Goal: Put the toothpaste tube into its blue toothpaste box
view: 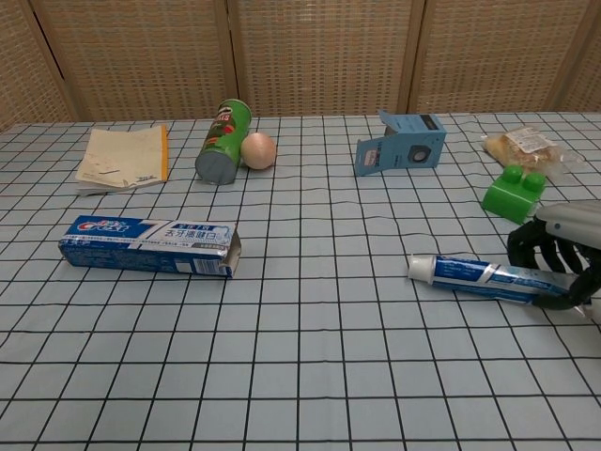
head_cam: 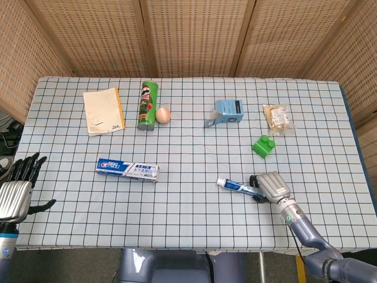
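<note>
The white and blue toothpaste tube (head_cam: 235,185) (view: 479,274) lies slanted on the checked cloth at the front right, with its white cap pointing left. My right hand (head_cam: 272,186) (view: 559,249) grips its flat tail end, fingers curled around it. The blue toothpaste box (head_cam: 128,170) (view: 150,244) lies on its side at the front left, its open flap end facing right, well apart from the tube. My left hand (head_cam: 15,191) hangs off the table's left front corner with fingers spread and nothing in it; it shows only in the head view.
At the back lie a notebook (head_cam: 103,111), a green crisp can (head_cam: 147,104) on its side with a peach-coloured ball (head_cam: 163,114) against it, and a small open blue carton (head_cam: 227,112). A snack packet (head_cam: 277,118) and a green block (head_cam: 264,145) sit behind my right hand.
</note>
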You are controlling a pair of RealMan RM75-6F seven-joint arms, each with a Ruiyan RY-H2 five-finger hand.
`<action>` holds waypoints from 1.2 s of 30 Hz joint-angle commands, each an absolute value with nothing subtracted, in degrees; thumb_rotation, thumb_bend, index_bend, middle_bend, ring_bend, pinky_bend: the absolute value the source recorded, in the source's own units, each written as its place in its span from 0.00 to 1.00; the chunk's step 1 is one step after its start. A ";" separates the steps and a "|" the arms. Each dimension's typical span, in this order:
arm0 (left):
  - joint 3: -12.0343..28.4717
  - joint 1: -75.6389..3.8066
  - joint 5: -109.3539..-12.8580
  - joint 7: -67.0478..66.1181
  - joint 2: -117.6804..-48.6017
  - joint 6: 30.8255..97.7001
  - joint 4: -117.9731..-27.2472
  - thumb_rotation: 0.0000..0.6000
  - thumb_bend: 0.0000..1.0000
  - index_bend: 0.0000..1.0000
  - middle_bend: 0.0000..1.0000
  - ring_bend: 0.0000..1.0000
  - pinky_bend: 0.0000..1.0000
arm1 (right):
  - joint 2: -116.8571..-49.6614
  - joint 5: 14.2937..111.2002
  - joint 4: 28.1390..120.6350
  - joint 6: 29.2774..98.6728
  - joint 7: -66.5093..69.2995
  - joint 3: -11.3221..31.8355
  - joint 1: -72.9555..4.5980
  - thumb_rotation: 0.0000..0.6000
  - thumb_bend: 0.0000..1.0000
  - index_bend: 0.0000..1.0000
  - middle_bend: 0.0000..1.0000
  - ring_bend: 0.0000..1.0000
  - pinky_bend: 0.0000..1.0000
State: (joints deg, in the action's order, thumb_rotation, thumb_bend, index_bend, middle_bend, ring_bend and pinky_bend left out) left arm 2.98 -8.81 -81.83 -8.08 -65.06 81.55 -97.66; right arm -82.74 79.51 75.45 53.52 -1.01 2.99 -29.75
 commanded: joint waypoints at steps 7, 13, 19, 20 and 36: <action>4.86 -14.24 -79.52 -11.71 -66.82 73.68 -95.48 1.00 0.00 0.00 0.00 0.00 0.00 | -75.64 79.41 85.00 55.39 -0.61 4.82 -29.95 1.00 0.69 0.67 0.65 0.65 0.65; 6.10 -18.90 -78.17 -12.92 -69.37 67.45 -92.58 1.00 0.00 0.00 0.00 0.00 0.00 | -72.16 79.16 89.24 56.19 -0.38 5.63 -29.91 1.00 0.69 0.67 0.66 0.65 0.65; 7.15 -24.88 -79.75 -11.08 -75.53 61.14 -85.57 1.00 0.00 0.00 0.00 0.00 0.00 | -68.91 80.11 92.27 57.59 -2.95 5.60 -29.66 1.00 0.69 0.67 0.66 0.65 0.65; 7.30 -26.35 -79.93 -10.64 -77.19 59.46 -83.53 1.00 0.00 0.00 0.00 0.00 0.00 | -68.16 80.02 93.12 57.68 -3.53 5.54 -29.57 1.00 0.69 0.67 0.66 0.65 0.65; 7.37 -37.59 -79.62 -8.19 -89.97 46.71 -66.26 1.00 0.00 0.18 0.14 0.23 0.30 | -64.73 80.38 98.22 58.15 -8.80 4.30 -29.24 1.00 0.69 0.67 0.66 0.66 0.66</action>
State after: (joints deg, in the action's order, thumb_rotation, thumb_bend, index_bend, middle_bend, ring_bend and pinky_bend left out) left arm 7.45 -36.78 -79.72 -8.15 -89.05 47.47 -67.23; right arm -64.72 80.52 98.14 58.23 -8.67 4.31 -29.23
